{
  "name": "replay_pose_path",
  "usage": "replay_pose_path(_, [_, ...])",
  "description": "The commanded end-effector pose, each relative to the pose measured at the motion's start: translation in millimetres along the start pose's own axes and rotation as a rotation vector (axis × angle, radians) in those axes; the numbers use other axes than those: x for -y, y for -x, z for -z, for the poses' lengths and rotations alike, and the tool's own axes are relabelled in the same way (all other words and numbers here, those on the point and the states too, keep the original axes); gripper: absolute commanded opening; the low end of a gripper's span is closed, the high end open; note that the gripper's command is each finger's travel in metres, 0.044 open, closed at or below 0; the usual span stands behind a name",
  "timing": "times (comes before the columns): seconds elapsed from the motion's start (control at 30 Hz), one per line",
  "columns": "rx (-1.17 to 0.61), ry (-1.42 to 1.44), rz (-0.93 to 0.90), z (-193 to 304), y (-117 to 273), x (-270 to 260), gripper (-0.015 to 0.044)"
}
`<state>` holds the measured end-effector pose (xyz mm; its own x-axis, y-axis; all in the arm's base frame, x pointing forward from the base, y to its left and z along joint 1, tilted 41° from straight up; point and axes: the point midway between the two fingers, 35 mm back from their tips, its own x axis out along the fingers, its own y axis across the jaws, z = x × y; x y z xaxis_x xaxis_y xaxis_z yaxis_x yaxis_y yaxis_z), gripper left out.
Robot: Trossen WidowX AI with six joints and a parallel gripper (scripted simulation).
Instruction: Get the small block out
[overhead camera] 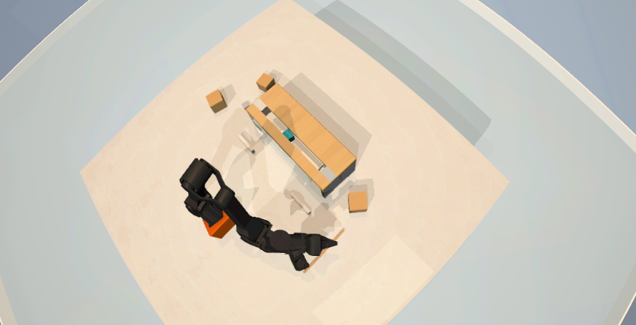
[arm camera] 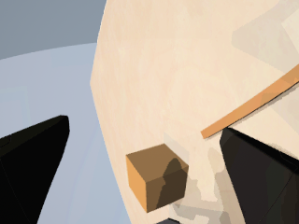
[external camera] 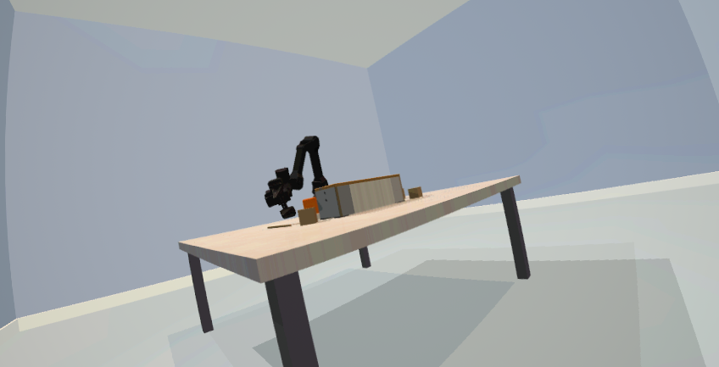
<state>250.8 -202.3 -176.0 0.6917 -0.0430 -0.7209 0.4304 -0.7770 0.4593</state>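
The small teal block (overhead camera: pixel 289 135) sits on the shelf inside the box (overhead camera: pixel 312 130) (external camera: pixel 376 194), around mid-length, seen through the slot in the top. It does not show in the wrist view. Which end of the shelf is the pocket cannot be told. My gripper (overhead camera: pixel 320 255) (arm camera: pixel 148 131) is open and empty, with its fingers wide apart. It hangs above the table, off the box's lower right end in the top view, close over a thin orange-brown stick (overhead camera: pixel 340 232) (external camera: pixel 279 225) (arm camera: pixel 252 104). The stick lies on the table, outside the fingers' grasp.
A wooden cube (overhead camera: pixel 358 201) (external camera: pixel 308 216) (arm camera: pixel 156 179) stands near the box's lower right end. Two more cubes (overhead camera: pixel 216 100) (overhead camera: pixel 265 81) stand by its upper left end. Two pale bars (overhead camera: pixel 246 142) (overhead camera: pixel 301 203) are before the box's front. An orange block (overhead camera: pixel 220 225) (external camera: pixel 309 205) is by the arm's base.
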Motion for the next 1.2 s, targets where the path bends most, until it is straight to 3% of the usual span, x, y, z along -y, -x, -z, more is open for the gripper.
replay_pose_path(0.0, [0.0, 0.013, 0.002, 0.9, -0.5, -0.8, 0.04])
replay_pose_path(0.4, [-0.1, 1.146, 0.191, 105.3, -20.7, -56.6, 0.04])
replay_pose_path(0.87, [-0.264, 1.928, 0.251, 195.1, -1.8, -75.5, 0.04])
replay_pose_path(1.17, [-0.501, 2.434, 0.276, 252.7, 28.9, -66.2, 0.04])
